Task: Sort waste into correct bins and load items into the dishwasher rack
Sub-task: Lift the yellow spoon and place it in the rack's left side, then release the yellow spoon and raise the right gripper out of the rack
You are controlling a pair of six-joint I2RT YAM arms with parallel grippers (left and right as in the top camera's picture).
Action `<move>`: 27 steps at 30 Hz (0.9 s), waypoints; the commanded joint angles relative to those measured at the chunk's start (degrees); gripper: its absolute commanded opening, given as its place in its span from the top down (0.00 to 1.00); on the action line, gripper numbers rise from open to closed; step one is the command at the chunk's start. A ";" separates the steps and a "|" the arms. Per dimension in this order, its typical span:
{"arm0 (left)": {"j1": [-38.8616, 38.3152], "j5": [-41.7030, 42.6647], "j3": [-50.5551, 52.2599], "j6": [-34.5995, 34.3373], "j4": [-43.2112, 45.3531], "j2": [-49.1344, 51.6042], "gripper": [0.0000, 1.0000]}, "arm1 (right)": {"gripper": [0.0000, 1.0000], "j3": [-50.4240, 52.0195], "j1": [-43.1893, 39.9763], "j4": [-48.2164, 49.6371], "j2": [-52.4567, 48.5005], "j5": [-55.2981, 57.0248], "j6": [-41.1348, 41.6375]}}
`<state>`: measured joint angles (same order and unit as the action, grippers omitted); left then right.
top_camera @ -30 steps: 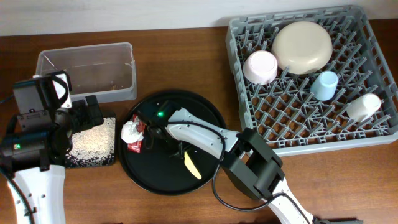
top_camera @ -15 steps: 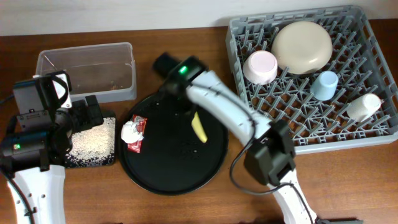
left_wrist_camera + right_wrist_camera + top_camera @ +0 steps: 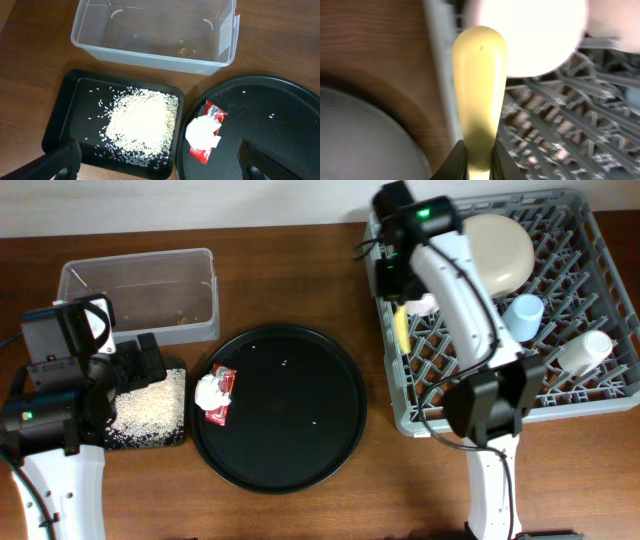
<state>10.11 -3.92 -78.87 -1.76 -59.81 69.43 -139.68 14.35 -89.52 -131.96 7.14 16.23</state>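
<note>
My right gripper [image 3: 398, 298] is shut on a flat yellow utensil [image 3: 402, 330] and holds it over the left edge of the grey dishwasher rack [image 3: 560, 395]. In the right wrist view the utensil [image 3: 480, 85] points away from the fingers [image 3: 479, 157], toward the white bowl [image 3: 525, 35]. The rack holds the cream plate [image 3: 485, 255], a light blue cup [image 3: 522, 317] and a white cup [image 3: 585, 352]. My left gripper [image 3: 157, 167] is open above the black tray [image 3: 65, 115] of rice [image 3: 140, 122]. The red-printed wrapper [image 3: 203, 136] lies on the round tray's left edge. No green utensil shows.
The clear tub [image 3: 140, 295] stands at the back left behind the shallow black tray [image 3: 150, 442]. The large round black tray [image 3: 290, 410] sits in the middle with a few stray grains on it. Bare wooden table lies in front of the rack.
My right gripper has carried the yellow utensil from the round tray up and right to the rack's left edge. The left arm has not moved.
</note>
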 commanded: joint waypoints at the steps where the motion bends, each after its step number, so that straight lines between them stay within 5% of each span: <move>1: 0.17 -0.42 -0.57 0.04 0.11 -0.17 0.01 | 0.86 -1.09 -1.99 -2.01 0.46 0.81 -4.00; 18: 0.20 -0.42 -0.57 0.04 0.09 -0.17 0.01 | 0.85 9.86 1.75 -2.34 0.46 -0.44 -4.81; 22: 0.17 -0.42 -0.57 0.04 0.07 -0.17 0.01 | 0.56 10.03 2.21 -1.57 0.46 -0.42 -4.61; 27: 0.17 -0.42 -0.57 0.04 0.09 -0.17 0.01 | 0.53 8.96 2.10 -1.70 0.63 -0.42 -4.63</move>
<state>10.11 -3.92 -78.87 -1.76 -59.81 69.43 -129.99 16.25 -91.09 -131.96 6.57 11.60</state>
